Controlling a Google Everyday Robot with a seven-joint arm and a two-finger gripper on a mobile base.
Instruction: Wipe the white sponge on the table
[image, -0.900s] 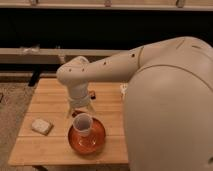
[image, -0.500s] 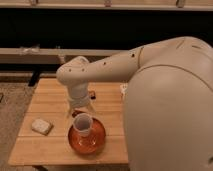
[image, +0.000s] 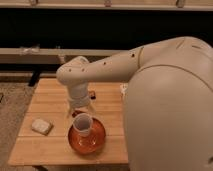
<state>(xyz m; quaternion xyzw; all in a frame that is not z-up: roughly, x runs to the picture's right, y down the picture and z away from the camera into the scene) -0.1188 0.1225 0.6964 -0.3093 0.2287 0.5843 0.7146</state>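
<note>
The light plank table carries the white sponge at left. The gripper hangs wide open and empty over a cup in an orange dish. A dark wall lies beyond.

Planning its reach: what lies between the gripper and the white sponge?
Nothing: in the camera view only bare table planks separate the white sponge from the gripper, which hangs open over the cup in the orange dish.

off-white sponge lies flat at left on the wooden table.
</note>
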